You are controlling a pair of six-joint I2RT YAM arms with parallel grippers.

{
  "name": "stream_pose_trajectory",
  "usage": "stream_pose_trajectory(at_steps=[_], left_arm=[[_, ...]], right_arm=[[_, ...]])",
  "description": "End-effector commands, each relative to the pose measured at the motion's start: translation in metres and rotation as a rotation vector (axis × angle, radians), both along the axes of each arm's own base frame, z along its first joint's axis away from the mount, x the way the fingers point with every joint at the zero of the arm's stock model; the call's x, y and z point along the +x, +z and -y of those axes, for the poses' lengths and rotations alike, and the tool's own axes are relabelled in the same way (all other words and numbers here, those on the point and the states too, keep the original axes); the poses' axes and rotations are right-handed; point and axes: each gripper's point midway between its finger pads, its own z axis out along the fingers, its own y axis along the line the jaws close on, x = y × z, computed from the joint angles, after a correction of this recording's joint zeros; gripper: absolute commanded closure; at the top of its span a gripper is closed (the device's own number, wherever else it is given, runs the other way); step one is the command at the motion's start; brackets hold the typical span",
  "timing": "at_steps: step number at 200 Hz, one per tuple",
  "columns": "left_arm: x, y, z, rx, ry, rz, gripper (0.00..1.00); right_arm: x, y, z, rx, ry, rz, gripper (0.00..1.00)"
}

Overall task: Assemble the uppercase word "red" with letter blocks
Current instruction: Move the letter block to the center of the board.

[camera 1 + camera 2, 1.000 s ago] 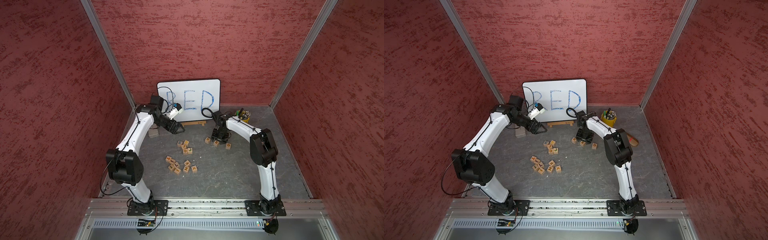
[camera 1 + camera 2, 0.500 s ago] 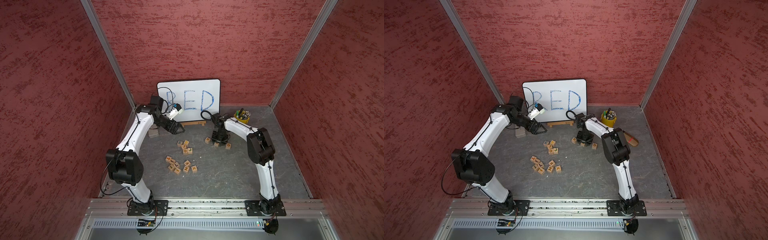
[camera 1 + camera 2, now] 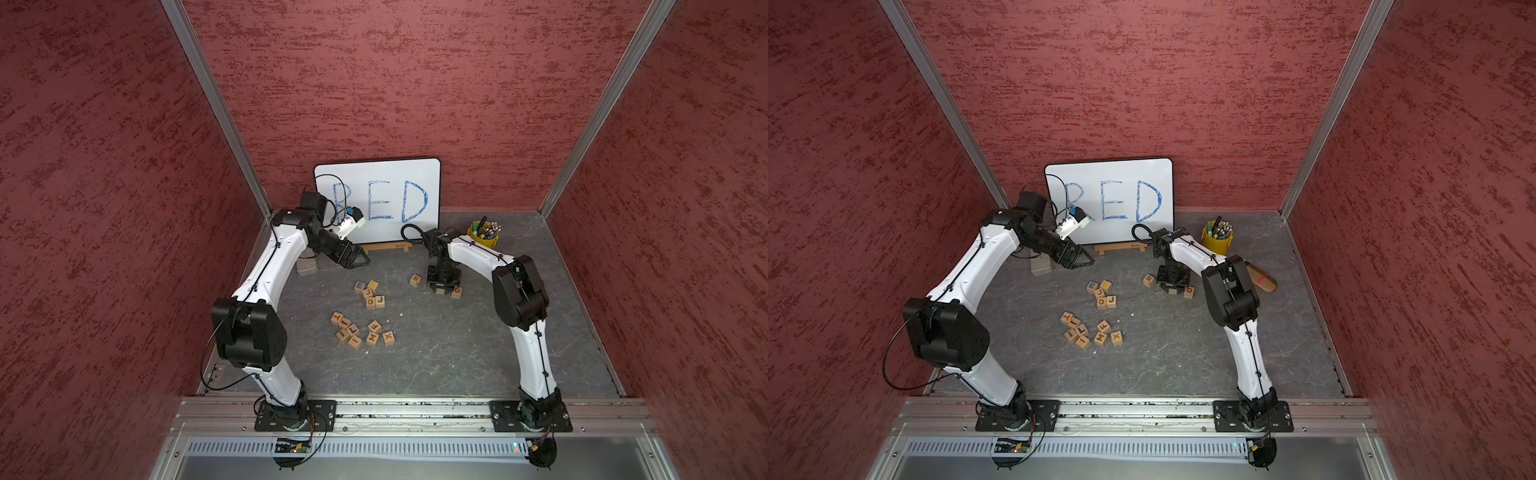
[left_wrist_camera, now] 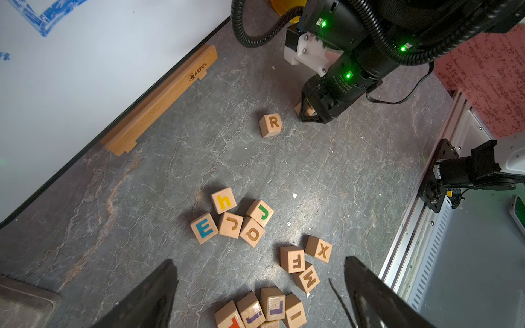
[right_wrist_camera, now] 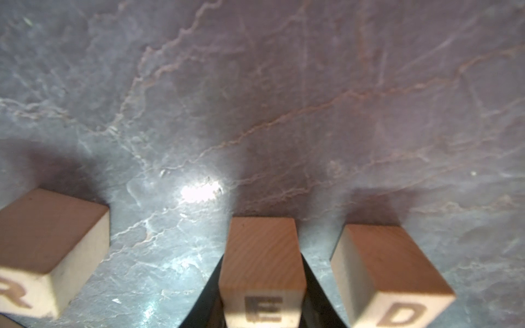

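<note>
right gripper (image 3: 443,286) — jaws now pinch E block (image 5: 261,255), narrower than before | left gripper (image 4: 260,262) — jaws still wide

Your grey veined counter (image 3: 436,365) carries the R block (image 3: 414,280), E block (image 5: 262,269) and D block (image 3: 456,291) in a row, a cluster of five blocks (image 3: 370,293), a larger cluster (image 3: 360,331), a wooden stand (image 3: 386,247) and a pen cup (image 3: 483,237).

Right pincer (image 5: 262,286) clamped — left pincer (image 4: 260,264) wide.
</note>
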Motion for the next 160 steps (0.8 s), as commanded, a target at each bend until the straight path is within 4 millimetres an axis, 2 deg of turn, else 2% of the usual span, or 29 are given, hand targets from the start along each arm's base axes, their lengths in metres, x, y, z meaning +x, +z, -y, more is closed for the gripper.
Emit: stream_pose_trajectory(at_steps=[1, 34, 76, 94, 106, 137, 160], left_arm=[[-0.005, 0.006, 0.0, -0.012, -0.011, 0.012, 0.07], [-0.006, 0.007, 0.001, -0.011, -0.013, 0.01, 0.07], [-0.005, 0.01, 0.001, -0.01, -0.015, 0.019, 0.07], [-0.004, 0.012, 0.001, -0.01, -0.015, 0.019, 0.07], [-0.004, 0.014, 0.002, -0.012, -0.016, 0.023, 0.07], [-0.003, 0.016, 0.002, -0.017, -0.017, 0.034, 0.07], [-0.005, 0.015, 0.001, -0.015, -0.017, 0.043, 0.01]], right_arm=[[-0.005, 0.007, 0.01, -0.032, -0.005, 0.004, 0.58], [0.0, 0.015, 0.014, -0.051, -0.016, 0.035, 0.48], [0.022, 0.047, 0.007, -0.029, -0.047, 0.131, 0.45], [0.031, 0.065, -0.004, 0.028, -0.077, 0.166, 0.45], [0.034, 0.069, -0.015, 0.08, -0.09, 0.162, 0.45], [0.04, 0.067, -0.042, 0.121, -0.063, 0.139, 0.44], [0.045, 0.063, -0.059, 0.144, -0.046, 0.125, 0.44]])
